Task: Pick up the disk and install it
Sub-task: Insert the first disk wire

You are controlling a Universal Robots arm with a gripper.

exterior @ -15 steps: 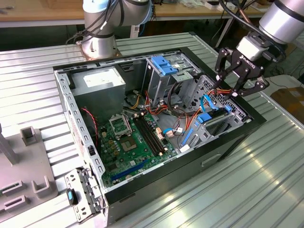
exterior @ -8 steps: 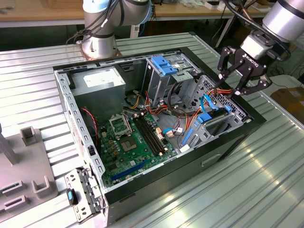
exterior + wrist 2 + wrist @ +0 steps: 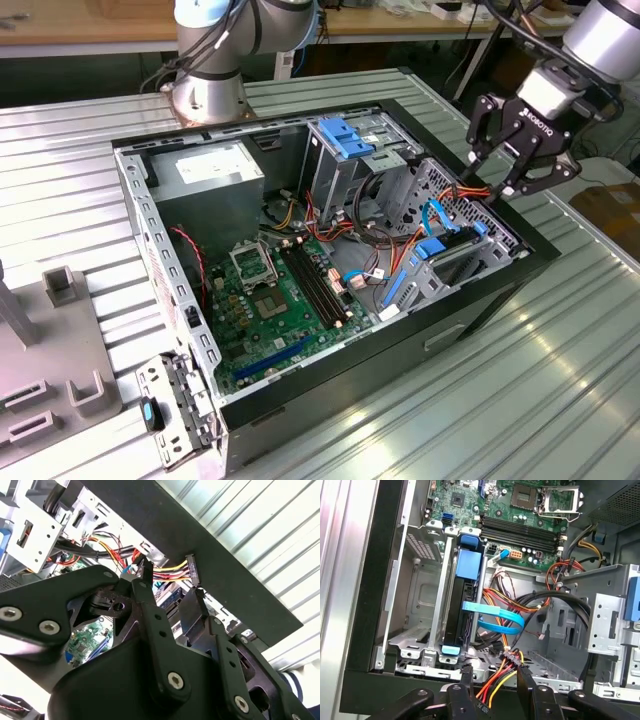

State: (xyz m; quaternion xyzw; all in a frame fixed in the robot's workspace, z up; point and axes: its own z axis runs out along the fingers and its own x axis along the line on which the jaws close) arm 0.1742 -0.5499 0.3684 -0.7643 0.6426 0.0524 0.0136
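Observation:
The disk (image 3: 469,575), a dark drive in a bright blue carrier, stands on edge in a slot of the metal drive cage (image 3: 415,610) at the end of the open computer case (image 3: 400,360). In the exterior view the disk (image 3: 447,250) sits low in that cage on the view's right. My gripper (image 3: 490,180) hovers above and just outside that end of the case, open, with nothing held. In both wrist views the black fingers (image 3: 466,680) spread apart, my gripper (image 3: 495,675) framing a bundle of red, yellow and orange wires (image 3: 170,572) behind it.
A thin blue cable (image 3: 495,620) loops beside the disk. A larger blue bracket (image 3: 345,135) tops the tall bay. The motherboard (image 3: 270,300) and power supply (image 3: 205,175) fill the case. The arm's base (image 3: 205,80) stands behind; grey fixtures (image 3: 60,290) sit at the exterior view's left.

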